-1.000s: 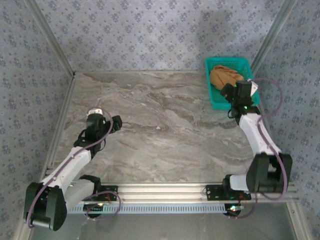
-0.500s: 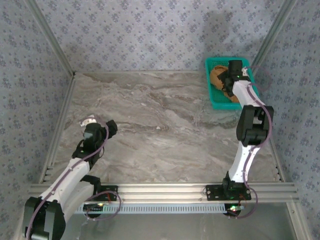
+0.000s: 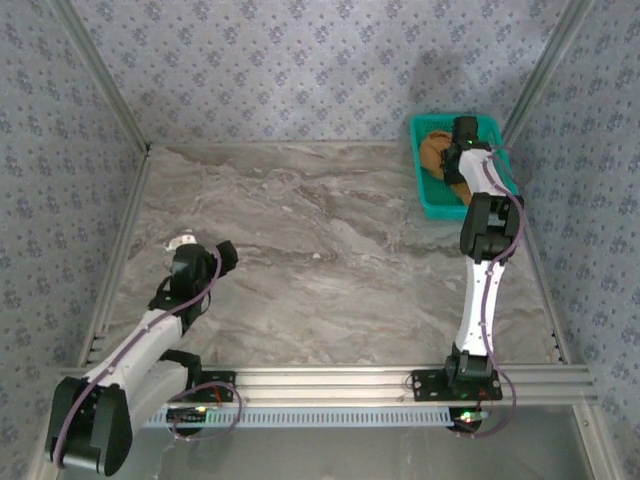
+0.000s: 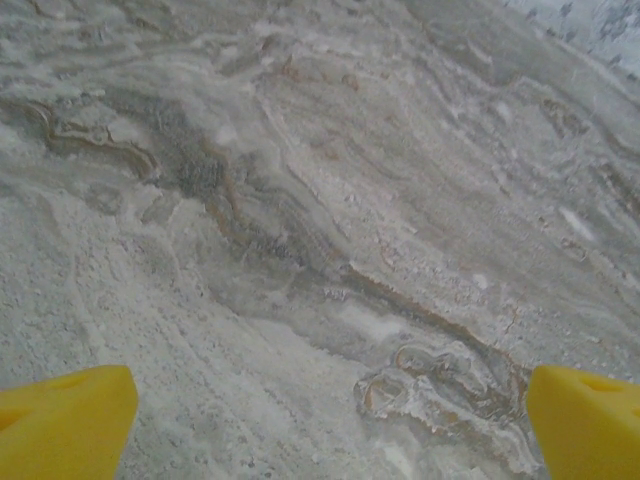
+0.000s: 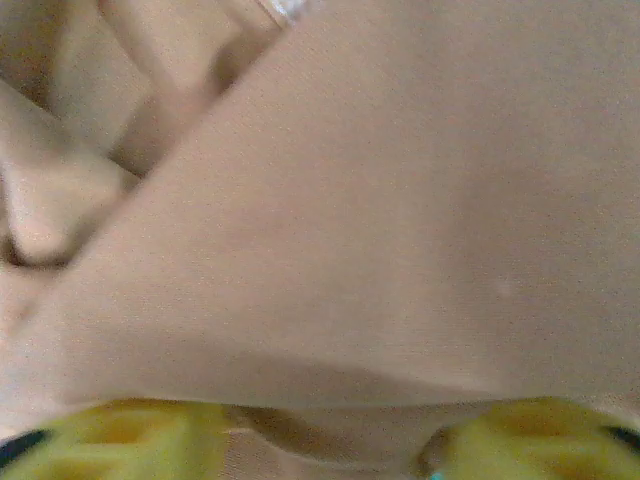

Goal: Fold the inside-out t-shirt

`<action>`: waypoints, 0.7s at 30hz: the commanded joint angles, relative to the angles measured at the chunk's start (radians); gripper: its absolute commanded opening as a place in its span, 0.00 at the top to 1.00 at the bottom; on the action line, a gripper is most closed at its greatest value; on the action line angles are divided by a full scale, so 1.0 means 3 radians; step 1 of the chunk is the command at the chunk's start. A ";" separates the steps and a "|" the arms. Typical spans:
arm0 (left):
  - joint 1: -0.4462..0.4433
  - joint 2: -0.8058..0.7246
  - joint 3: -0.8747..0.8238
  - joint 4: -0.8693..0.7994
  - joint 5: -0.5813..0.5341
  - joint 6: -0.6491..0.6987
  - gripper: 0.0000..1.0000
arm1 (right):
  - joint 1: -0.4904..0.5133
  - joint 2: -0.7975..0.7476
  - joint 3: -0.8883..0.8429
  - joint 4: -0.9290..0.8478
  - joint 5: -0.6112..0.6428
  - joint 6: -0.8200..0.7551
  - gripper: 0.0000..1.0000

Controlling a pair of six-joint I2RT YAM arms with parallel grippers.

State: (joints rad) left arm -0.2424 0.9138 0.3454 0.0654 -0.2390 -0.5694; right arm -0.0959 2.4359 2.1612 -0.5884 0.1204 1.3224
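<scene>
Inside-out t-shirt [image 3: 435,152]: orange-tan, bunched in the basket, at 1 o'clock on the table as we see it from above.
Right gripper [image 5: 320,440]: down on the shirt; a fold of cloth sits between its 2 yellow fingers [image 5: 120,425], and we cannot tell whether they pinch it.
Basket [image 3: 445,208]: teal, at the table's far right corner.
Left gripper [image 4: 330,420]: spread wide, with bare marble between its fingertips.
Table [image 3: 330,250]: grey marble; we place the left gripper at 8 o'clock, well apart from the basket.
</scene>
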 commanded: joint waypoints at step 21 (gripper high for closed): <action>0.0010 0.0392 0.0332 0.0018 -0.0156 0.0071 0.00 | 0.0463 -0.1760 -0.0727 0.0421 0.0846 -0.1108 1.00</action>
State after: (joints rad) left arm -0.2424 1.0599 0.4610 0.0307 -0.2405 -0.5663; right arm -0.0040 2.0319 1.9831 -0.5354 0.2596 1.0996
